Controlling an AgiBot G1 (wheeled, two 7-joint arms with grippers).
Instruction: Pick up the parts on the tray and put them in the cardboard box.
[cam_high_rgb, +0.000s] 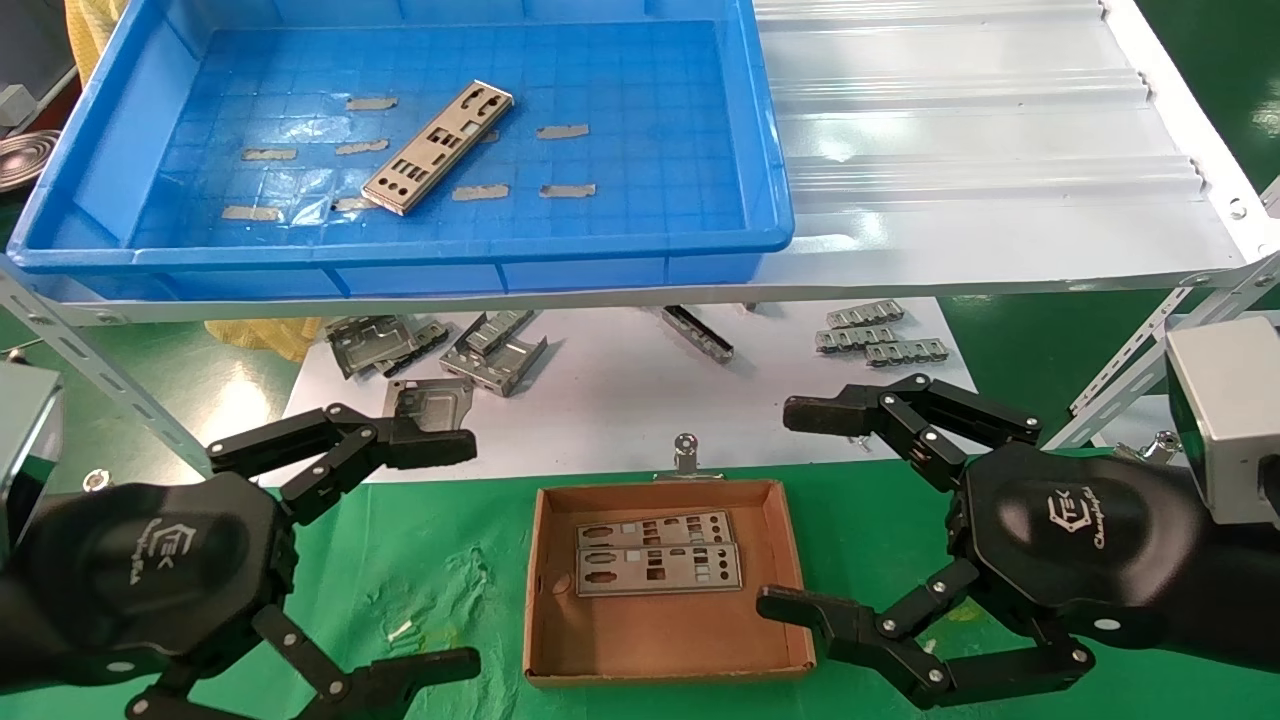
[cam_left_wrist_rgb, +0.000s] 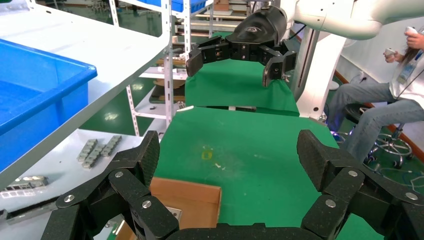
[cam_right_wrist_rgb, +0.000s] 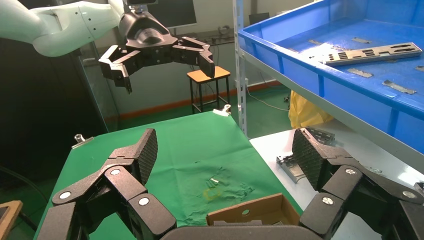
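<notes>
In the head view the tray (cam_high_rgb: 760, 150) sits on a white ribbed shelf (cam_high_rgb: 980, 150) at the upper left, and one part (cam_high_rgb: 438, 148) lies slanted on its gridded floor among grey tape strips (cam_high_rgb: 562, 131). Below the shelf, on the green tabletop (cam_high_rgb: 440, 570), the cardboard box (cam_high_rgb: 780, 540) stands near the middle and holds two more parts (cam_high_rgb: 657, 558) lying flat side by side toward its far wall. A white sheet (cam_high_rgb: 620, 410) beyond the box carries bent grey brackets (cam_high_rgb: 495, 350) and small ridged connector strips (cam_high_rgb: 880, 335). The left gripper (cam_high_rgb: 445, 555) hovers to the left of the box with its fingers spread wide and nothing between them; the right gripper (cam_high_rgb: 795, 510) hovers at the box's right edge, fingers likewise spread and empty, the lower finger over the box's near right corner. In the left wrist view the left gripper's (cam_left_wrist_rgb: 227, 155) fingers (cam_left_wrist_rgb: 145, 155) stand well apart above the green cloth, a corner of the cardboard box (cam_left_wrist_rgb: 200, 200) shows beneath them, the blue tray's (cam_left_wrist_rgb: 45, 95) wall is at one side, and the right gripper (cam_left_wrist_rgb: 232, 62) hangs open farther off. In the right wrist view the right gripper's (cam_right_wrist_rgb: 225, 155) fingers (cam_right_wrist_rgb: 142, 155) are spread over the tabletop with the box's (cam_right_wrist_rgb: 250, 215) rim just below, the tray (cam_right_wrist_rgb: 320, 65) holds its single part (cam_right_wrist_rgb: 372, 52), and the left gripper (cam_right_wrist_rgb: 162, 62) hangs open in the distance
</notes>
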